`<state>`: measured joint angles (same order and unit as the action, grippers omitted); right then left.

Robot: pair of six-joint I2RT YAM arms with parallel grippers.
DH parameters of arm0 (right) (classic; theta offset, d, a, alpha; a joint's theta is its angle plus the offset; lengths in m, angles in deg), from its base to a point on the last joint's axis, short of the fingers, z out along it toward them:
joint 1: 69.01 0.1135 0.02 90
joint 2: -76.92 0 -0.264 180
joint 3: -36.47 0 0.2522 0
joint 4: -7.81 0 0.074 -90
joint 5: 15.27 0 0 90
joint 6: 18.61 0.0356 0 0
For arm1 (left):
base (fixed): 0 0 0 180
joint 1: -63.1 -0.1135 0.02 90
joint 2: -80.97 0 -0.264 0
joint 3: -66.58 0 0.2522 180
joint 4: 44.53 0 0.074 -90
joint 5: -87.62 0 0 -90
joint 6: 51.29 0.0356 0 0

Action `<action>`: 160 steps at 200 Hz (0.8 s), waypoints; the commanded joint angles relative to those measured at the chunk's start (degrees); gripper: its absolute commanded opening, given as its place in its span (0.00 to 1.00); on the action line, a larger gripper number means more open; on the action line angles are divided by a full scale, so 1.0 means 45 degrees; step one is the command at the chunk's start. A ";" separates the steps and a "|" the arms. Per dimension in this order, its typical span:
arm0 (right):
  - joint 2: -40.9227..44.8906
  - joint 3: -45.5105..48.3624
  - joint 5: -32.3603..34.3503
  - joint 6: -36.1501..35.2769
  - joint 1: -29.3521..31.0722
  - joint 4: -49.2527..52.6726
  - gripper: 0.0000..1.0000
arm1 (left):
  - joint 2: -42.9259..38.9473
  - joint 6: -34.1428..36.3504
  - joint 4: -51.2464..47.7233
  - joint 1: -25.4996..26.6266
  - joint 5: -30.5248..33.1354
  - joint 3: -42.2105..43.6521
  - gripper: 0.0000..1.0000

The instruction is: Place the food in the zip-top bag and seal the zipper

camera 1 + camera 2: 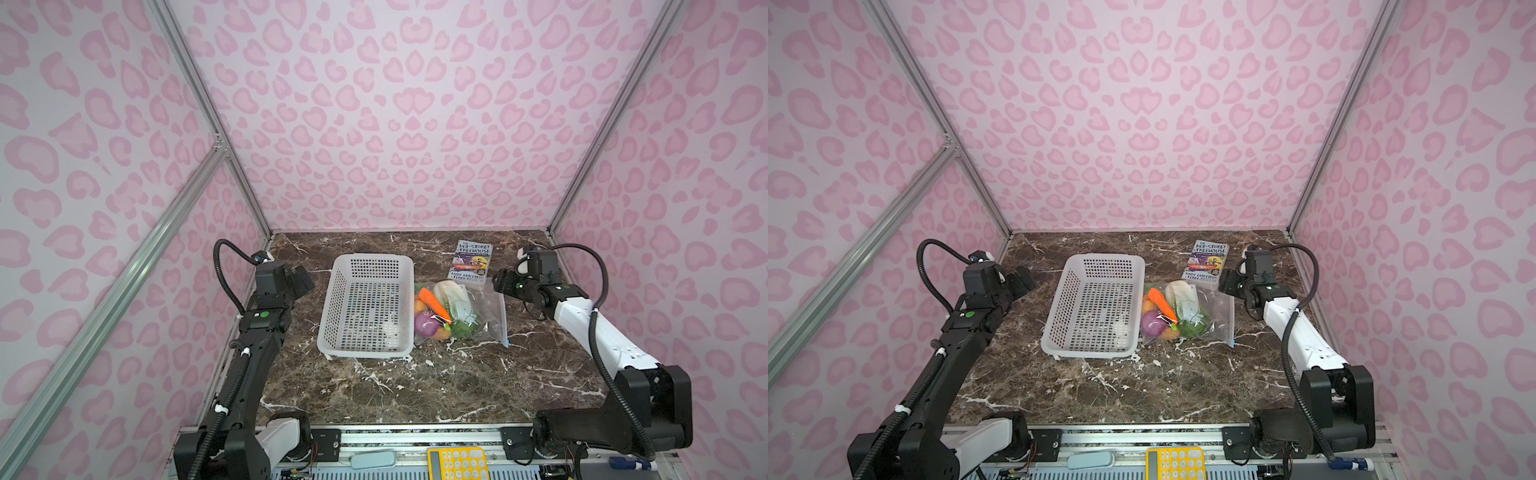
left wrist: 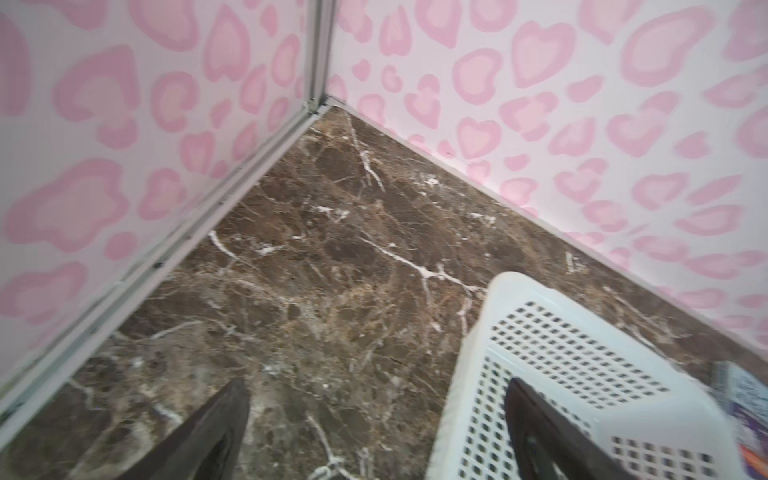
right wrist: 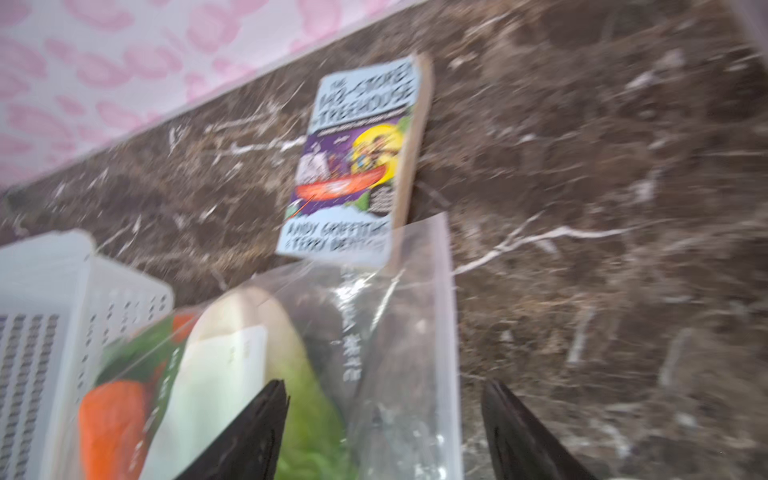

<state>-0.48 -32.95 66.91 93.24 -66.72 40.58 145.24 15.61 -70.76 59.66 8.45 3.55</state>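
Observation:
The zip-top bag (image 1: pixel 486 316) lies flat on the marble table just right of the basket, seen in both top views. The food (image 1: pixel 434 305) is inside it: carrot, white-green cabbage (image 3: pixel 232 357), purple onion (image 1: pixel 1152 322) and green pieces. The zipper (image 1: pixel 502 320) runs along the bag's right edge, with the blue slider (image 1: pixel 506 343) at the near corner. My right gripper (image 1: pixel 498 284) hovers at the bag's far right corner, open, its jaws well above the bag and holding nothing. My left gripper (image 1: pixel 305 278) stands open left of the basket.
A white perforated basket (image 1: pixel 332 299) stands mid-table with nothing in it. A paperback book (image 1: pixel 469 262) lies behind the bag, touching its far edge. A yellow calculator (image 1: pixel 457 463) sits on the front rail. Pink patterned walls close in the table on three sides.

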 commanded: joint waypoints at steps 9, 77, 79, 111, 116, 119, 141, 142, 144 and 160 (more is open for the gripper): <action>-0.0207 0.0594 0.2273 -0.0286 -0.1127 -0.0802 0.77 | 0.0516 0.1199 0.0131 -0.0143 0.2248 0.0408 0.97; -0.2061 0.3648 0.2410 -0.2561 -0.1584 -0.6311 0.81 | 0.2396 0.3438 0.7282 -0.0470 0.0272 0.3342 0.98; -0.2077 0.3728 0.2349 -0.2567 -0.1572 -0.6518 0.81 | 0.2470 0.3512 0.7385 -0.0471 0.0255 0.3355 0.98; -0.1754 0.5074 0.1781 -0.3541 -0.1310 -0.9785 0.80 | 0.3394 0.4057 0.7889 -0.0470 -0.0418 0.3300 0.99; -0.1661 0.5364 0.1849 -0.3792 -0.1201 -1.0523 0.80 | 0.3441 0.4074 0.8046 -0.0480 -0.0614 0.3407 0.99; -0.1619 0.5565 0.1870 -0.3975 -0.1107 -1.1041 0.80 | 0.3473 0.4067 0.8172 -0.0477 -0.0723 0.3496 0.99; -0.1843 0.6665 0.1450 -0.4817 -0.0698 -1.3764 0.80 | 0.3511 0.3691 0.9885 -0.0375 -0.1695 0.4293 0.99; -0.1862 0.6675 0.1447 -0.4845 -0.0671 -1.3769 0.80 | 0.3511 0.3669 0.9971 -0.0371 -0.1719 0.4331 0.99; -0.1915 0.6707 0.1464 -0.4916 -0.0617 -1.3841 0.80 | 0.3520 0.3633 1.0157 -0.0344 -0.1761 0.4398 0.99; -0.2160 0.7512 0.2089 -0.5106 -0.0243 -1.5651 0.81 | 0.3604 0.4003 1.0647 0.0070 -0.1644 0.4513 0.98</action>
<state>-9.12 -2.89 74.63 74.49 -69.35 -12.21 160.96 32.14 -32.77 58.33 3.86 22.91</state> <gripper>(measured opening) 0.801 0.990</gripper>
